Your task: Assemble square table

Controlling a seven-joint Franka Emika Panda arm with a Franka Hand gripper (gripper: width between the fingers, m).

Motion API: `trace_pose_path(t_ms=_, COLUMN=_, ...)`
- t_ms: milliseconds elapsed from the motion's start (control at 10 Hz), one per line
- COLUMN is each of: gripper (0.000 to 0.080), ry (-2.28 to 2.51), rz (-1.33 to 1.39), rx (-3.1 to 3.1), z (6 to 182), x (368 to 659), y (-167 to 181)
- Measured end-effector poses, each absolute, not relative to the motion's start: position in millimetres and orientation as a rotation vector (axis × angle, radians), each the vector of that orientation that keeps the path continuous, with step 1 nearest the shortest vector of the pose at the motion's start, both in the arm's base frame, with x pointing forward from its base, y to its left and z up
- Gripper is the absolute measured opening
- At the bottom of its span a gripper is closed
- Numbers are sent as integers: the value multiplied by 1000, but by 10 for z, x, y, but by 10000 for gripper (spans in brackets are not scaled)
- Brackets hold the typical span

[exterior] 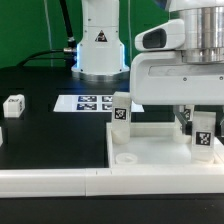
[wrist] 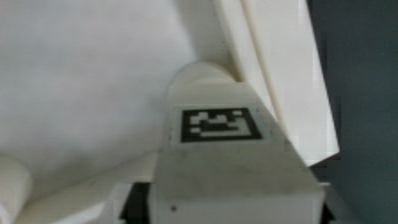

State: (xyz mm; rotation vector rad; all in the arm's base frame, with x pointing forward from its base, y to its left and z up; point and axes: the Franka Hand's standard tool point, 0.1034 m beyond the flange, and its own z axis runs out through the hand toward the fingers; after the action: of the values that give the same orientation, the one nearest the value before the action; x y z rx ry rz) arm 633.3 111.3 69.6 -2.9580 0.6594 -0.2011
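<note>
Firstly, at the exterior view's left, one loose leg block (exterior: 12, 105) lies on the black table (exterior: 40, 140), well apart from the other parts. Next to the right, the marker board (exterior: 88, 102) lies flat in front of the robot base (exterior: 100, 45). Along the near edge runs the white border wall (exterior: 50, 182).

Further right, the square slab (exterior: 150, 148) lies flat just behind that wall, with a round socket (exterior: 127, 157) showing at its near corner. A standing leg block (exterior: 121, 110) is upright at the slab's far left corner, tag facing the camera.

At the right, the gripper (exterior: 200, 125) is down over the slab. Its jaws are drawn in narrow against both sides of the held leg block (exterior: 203, 140), which is upright. In the wrist view that block (wrist: 222, 150) fills the space between the fingers (wrist: 130, 205), tag visible, over the slab's raised rim (wrist: 267, 70). Whether its foot touches the slab cannot be told.
</note>
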Motion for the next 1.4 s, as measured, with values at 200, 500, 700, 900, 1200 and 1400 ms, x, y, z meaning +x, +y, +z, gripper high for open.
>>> trace_pose_path(t_ms=200, gripper=288, ry=892, rz=-186, rx=-2888, z=692, x=6330, y=1111)
trace_pose_path(t_ms=500, gripper=288, ry=1539, rz=-123, rx=-2582, z=678, x=6298, y=1093)
trace_pose_path(t_ms=700, gripper=291, ry=1931, rz=-63, rx=-2238, z=669, x=6275, y=1077)
trace_pose_path(t_ms=900, gripper=293, ry=2146, rz=-54, rx=-1970, z=673, x=6242, y=1114)
trace_pose_path(t_ms=1200, gripper=408, ry=2163, rz=-44, rx=-1959, z=674, x=6236, y=1135)
trace_pose_path(t_ms=1400, gripper=577, ry=1801, rz=-39, rx=-2392, z=664, x=6199, y=1217)
